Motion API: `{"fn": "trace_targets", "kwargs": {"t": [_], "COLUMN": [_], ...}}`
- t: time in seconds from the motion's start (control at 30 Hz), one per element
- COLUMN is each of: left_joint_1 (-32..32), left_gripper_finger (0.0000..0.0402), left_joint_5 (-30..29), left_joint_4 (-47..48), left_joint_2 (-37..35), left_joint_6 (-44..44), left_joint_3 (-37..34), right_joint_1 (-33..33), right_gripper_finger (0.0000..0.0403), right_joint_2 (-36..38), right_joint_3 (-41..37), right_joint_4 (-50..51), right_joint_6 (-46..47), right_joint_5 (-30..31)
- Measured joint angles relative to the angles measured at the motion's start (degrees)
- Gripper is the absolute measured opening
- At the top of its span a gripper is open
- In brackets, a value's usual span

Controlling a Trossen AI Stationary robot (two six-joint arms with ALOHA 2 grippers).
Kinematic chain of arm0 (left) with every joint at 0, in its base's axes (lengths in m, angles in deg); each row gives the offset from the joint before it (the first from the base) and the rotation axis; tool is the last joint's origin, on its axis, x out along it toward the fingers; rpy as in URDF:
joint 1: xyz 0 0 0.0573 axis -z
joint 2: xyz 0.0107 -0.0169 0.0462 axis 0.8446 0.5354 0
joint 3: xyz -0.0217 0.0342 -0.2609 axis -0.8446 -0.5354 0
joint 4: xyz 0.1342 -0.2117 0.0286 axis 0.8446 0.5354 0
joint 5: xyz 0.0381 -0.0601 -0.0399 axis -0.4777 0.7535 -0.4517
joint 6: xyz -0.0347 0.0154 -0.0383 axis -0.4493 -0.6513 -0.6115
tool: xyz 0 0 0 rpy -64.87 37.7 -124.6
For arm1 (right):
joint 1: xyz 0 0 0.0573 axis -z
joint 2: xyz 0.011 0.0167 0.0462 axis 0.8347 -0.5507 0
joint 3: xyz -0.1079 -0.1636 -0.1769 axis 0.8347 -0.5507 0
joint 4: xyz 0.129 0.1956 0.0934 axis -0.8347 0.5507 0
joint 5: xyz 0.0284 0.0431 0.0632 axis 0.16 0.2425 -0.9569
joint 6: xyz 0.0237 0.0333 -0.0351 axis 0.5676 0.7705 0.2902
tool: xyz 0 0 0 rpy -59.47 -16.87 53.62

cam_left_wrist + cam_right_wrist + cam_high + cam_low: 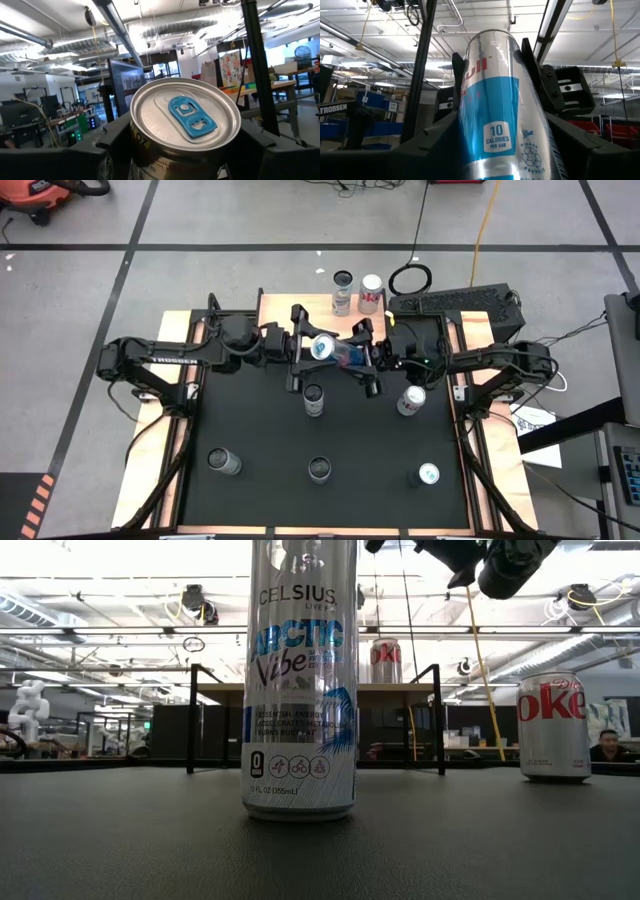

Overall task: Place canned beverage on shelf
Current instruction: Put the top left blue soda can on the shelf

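A slim blue-and-silver can (335, 353) with a blue tab hangs tilted over the table's far middle, between my two grippers. My left gripper (318, 350) is shut on its top end and my right gripper (355, 359) on its lower body. In the left wrist view the can's lid (185, 117) faces the camera. In the right wrist view the can's body (505, 110) rises away between the fingers. The shelf (285, 308) stands at the far edge, with two cans (343, 292) by its far side. In the low view the held can is out of view. My left gripper pinches the can's side wall just below the top rim (137, 142) between its two fingers (112, 145). It comes from the table's left, and the fingers lie along the can. The can is lifted clear and tilted, its top toward this gripper. My right gripper has the can's lower body (470, 150) between its two fingers (437, 145). It comes from the table's right, slanting upward, with the fingers along the can. The can's bottom end is toward this gripper and lies below the picture's edge.
Several more cans stand on the black mat: one below the held can (314, 400), a Diet Coke can (411, 400), and three along the near side (320, 470). A tall Celsius can (300, 680) fills the low view. The shelf (400, 688) there bears a Coke can (385, 660).
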Motion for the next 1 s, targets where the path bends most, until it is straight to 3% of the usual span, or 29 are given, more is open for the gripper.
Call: {"fn": "trace_targets", "kwargs": {"t": [0.4,1.0], "left_joint_1": [-1.31,-1.77], "left_gripper_finger": [0.024,0.024], "left_joint_5": [-1.47,-1.69], "left_joint_4": [3.36,5.06], "left_joint_2": [-1.22,-1.2], "left_joint_6": [0.33,0.46], "left_joint_3": [0.5,0.52], "right_joint_1": [2.24,2.27], "right_gripper_finger": [0.0268,0.0276], "right_joint_2": [0.02,0.02], "right_joint_3": [0.0,0.0], "right_joint_4": [0.44,0.43], "right_joint_6": [2.9,0.96], "right_joint_5": [-0.1,-0.11]}}
